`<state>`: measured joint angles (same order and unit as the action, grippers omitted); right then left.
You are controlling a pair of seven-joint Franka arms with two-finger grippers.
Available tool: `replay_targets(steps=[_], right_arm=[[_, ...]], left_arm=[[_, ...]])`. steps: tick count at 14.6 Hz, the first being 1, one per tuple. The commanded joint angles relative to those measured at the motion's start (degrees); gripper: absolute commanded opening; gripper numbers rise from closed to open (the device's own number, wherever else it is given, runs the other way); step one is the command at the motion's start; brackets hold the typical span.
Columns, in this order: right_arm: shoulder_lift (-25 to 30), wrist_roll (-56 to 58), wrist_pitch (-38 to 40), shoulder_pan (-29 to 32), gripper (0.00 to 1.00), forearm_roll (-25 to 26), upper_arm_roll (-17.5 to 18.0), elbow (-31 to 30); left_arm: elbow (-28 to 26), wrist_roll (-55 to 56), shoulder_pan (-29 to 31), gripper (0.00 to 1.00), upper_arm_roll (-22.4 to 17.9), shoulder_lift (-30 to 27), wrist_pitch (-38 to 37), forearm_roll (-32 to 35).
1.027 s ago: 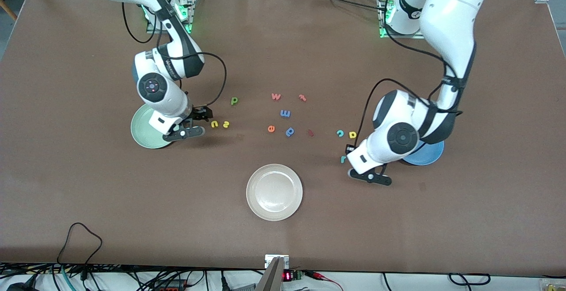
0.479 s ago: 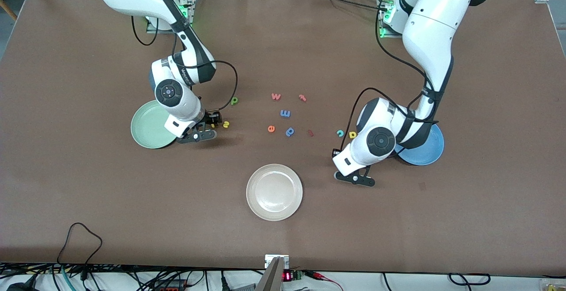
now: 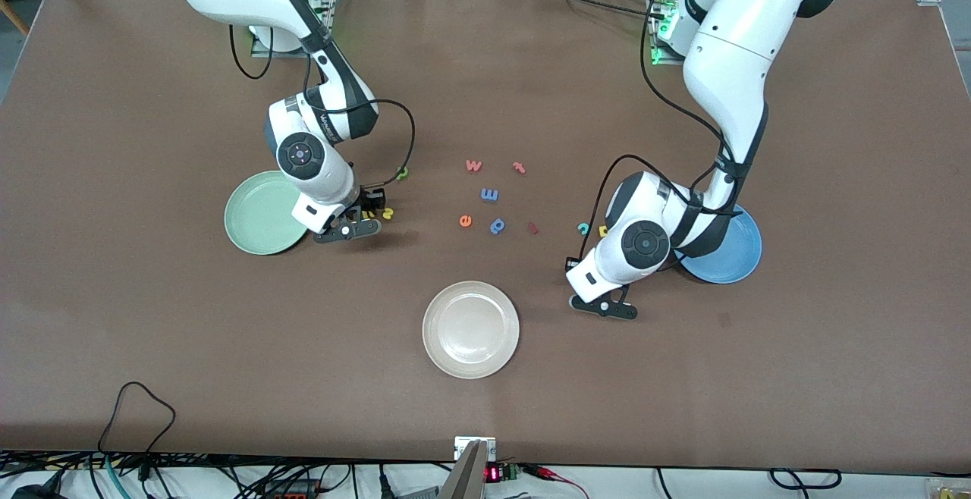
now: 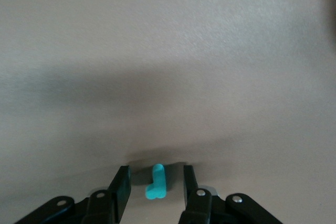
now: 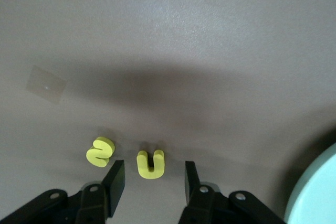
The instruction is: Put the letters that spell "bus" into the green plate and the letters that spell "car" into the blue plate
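My right gripper (image 5: 152,178) is low on the table with the yellow "u" (image 5: 150,163) between its open fingers, a gap on each side. The yellow "s" (image 5: 100,151) lies just outside one finger. The green plate (image 3: 262,212) is beside this gripper, and the dark green "b" (image 3: 403,174) lies farther from the front camera. My left gripper (image 4: 155,182) is open around the teal "r" (image 4: 156,181) without touching it. The teal "c" (image 3: 583,229) and yellow "a" (image 3: 604,231) lie next to the left arm, which covers part of the blue plate (image 3: 732,252).
A white plate (image 3: 470,330) sits nearer the front camera, mid-table. Loose letters lie between the arms: pink "w" (image 3: 473,165), red "t" (image 3: 519,167), blue "m" (image 3: 489,195), orange "e" (image 3: 465,220), blue "p" (image 3: 498,225).
The right gripper slid off the green plate's edge to the "u" and its fingers narrowed. The left arm shifted toward the table's middle over the "r", uncovering more blue plate.
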<state>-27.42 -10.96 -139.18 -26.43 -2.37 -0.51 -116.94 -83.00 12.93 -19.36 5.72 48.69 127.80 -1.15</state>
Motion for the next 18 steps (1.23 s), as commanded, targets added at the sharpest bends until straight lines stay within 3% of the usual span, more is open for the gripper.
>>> replay_targets(steps=[1, 5, 7, 13, 18], right_arm=[[-1.7, 0.7, -0.6, -1.4, 0.54, -1.0, -0.5, 0.5], [-2.3, 0.9, -0.7, -1.9, 0.54, -0.4, -0.4, 0.5], [-2.3, 1.0, -0.7, -1.8, 0.54, -0.3, -0.5, 0.5], [-3.2, 1.8, -2.1, -1.6, 0.50, -0.1, -0.5, 0.5], [-3.4, 1.9, -3.3, -1.5, 0.50, -0.1, -0.5, 0.6]], left_arm=[[1.4, 0.4, -1.5, 0.44, -0.6, 1.2, -0.1, -0.2], [1.5, -0.4, -1.3, 0.10, -0.6, 1.6, -0.1, 0.0], [1.5, -0.6, -1.1, 0.01, -1.1, 1.7, -0.1, 0.1], [1.2, -0.5, 2.7, 0.01, -1.2, -2.8, -2.2, 2.1], [0.0, -3.2, 9.4, 0.01, -1.3, -9.5, -19.2, 2.2]])
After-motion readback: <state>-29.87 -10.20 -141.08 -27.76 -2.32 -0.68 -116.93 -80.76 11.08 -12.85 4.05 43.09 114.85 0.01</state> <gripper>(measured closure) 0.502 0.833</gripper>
